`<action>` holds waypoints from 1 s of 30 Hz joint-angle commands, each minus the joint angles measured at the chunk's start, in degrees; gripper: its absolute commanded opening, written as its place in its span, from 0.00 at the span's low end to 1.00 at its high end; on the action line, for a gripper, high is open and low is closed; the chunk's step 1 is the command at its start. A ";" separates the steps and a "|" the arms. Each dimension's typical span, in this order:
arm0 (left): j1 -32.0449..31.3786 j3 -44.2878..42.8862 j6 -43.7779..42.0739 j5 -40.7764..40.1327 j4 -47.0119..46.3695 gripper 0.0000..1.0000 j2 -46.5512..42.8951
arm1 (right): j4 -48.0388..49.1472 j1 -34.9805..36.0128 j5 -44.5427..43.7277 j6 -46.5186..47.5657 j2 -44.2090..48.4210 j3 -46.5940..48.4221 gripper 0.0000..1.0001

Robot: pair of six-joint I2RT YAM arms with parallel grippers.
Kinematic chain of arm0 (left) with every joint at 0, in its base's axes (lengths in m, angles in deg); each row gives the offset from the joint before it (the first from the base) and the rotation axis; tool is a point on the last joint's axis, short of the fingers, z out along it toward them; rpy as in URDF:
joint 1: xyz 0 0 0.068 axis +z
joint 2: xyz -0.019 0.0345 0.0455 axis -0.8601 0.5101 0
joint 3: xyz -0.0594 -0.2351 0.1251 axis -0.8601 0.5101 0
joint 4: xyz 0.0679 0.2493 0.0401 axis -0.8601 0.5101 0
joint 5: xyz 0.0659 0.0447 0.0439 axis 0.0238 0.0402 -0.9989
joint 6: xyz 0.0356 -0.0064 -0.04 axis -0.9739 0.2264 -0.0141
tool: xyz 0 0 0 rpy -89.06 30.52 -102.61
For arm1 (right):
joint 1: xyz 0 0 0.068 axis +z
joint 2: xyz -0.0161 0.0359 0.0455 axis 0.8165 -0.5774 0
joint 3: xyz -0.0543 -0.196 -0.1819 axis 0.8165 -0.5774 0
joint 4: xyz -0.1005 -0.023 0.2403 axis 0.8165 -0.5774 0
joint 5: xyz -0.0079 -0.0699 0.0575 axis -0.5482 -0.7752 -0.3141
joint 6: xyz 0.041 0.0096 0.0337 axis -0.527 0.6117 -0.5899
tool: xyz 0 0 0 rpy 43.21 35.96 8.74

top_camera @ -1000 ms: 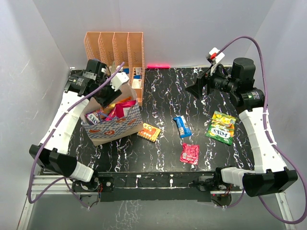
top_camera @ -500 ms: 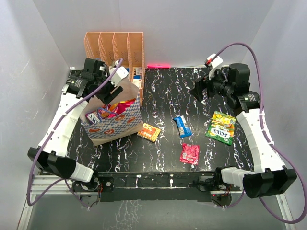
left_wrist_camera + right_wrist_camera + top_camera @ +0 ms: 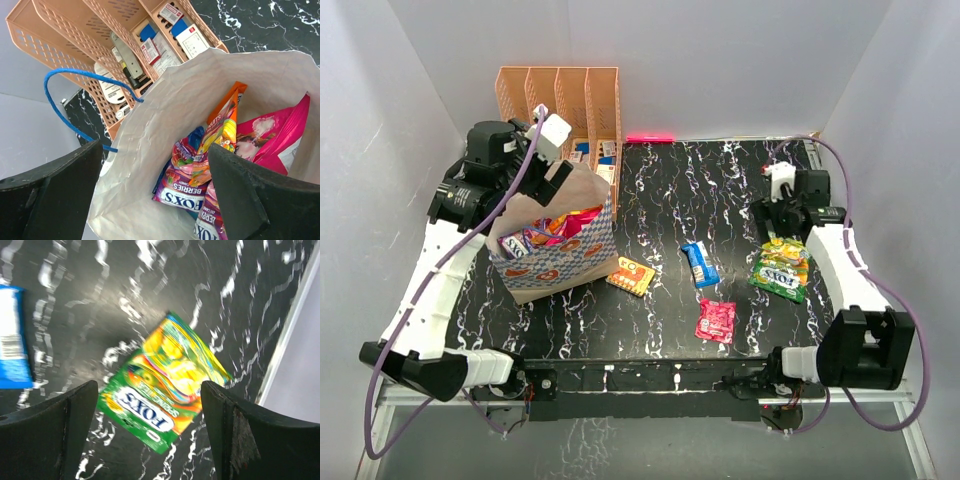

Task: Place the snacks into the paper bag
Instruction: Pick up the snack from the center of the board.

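While both grippers are empty, the two arms are posed differently over the black, white-veined table.

The left arm climbs from the near-left corner along the table's left edge. Its elbow is high and its wrist tips down over the back of the bag. The left gripper has its jaws spread wide with nothing between them, and it hovers above the bag's open mouth, clear of the paper.

The right arm runs up the right edge, folded low, with its wrist pointing down at the table. The right gripper has its jaws wide apart and holds nothing. It is poised directly above the green-yellow foil packet; they do not touch.

The peach perforated file rack stands at the back left with small cards and boxes in its slots.

The white-and-tan paper bag with blue checks and orange donut prints is upright just in front of the rack, its blue cord handle looping outward. Inside it are a purple berry packet, an orange packet and a magenta-silver pouch.

Loose on the table:
- the green-yellow packet, at the right
- a blue wrapped bar, at centre
- a flat orange packet, just right of the bag
- a small pink packet, nearest the front edge

All four lie apart from one another.
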 commanded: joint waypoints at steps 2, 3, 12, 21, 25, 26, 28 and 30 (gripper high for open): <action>0.34 2.41 2.38 1.39 -3.15 0.87 -2.01 | 4.66 -8.92 1.28 2.60 -2.79 -2.55 0.88; 0.35 2.63 2.44 1.48 -3.16 0.87 -2.15 | 4.74 -10.24 2.18 2.92 -3.48 -2.95 0.88; 0.34 2.77 3.40 2.02 -2.96 0.94 -2.88 | 5.31 -19.09 7.31 5.12 -8.66 -4.93 0.96; 0.35 2.59 3.71 1.45 -3.41 0.98 -3.29 | 6.15 -21.92 9.66 5.54 -13.94 -4.96 0.96; 0.35 2.85 3.53 1.81 -3.19 0.98 -3.42 | 6.76 -22.38 9.90 5.44 -16.69 -4.28 0.95; 0.35 2.90 3.51 1.99 -3.13 0.98 -3.57 | 6.80 -22.53 9.97 5.38 -17.30 -4.02 0.95; 0.34 2.89 3.50 2.33 -3.03 0.98 -3.58 | 7.01 -22.87 10.49 5.39 -18.49 -3.58 0.95; 0.35 2.86 3.46 2.50 -2.95 0.98 -3.61 | 7.22 -23.09 10.63 5.42 -19.50 -3.28 0.94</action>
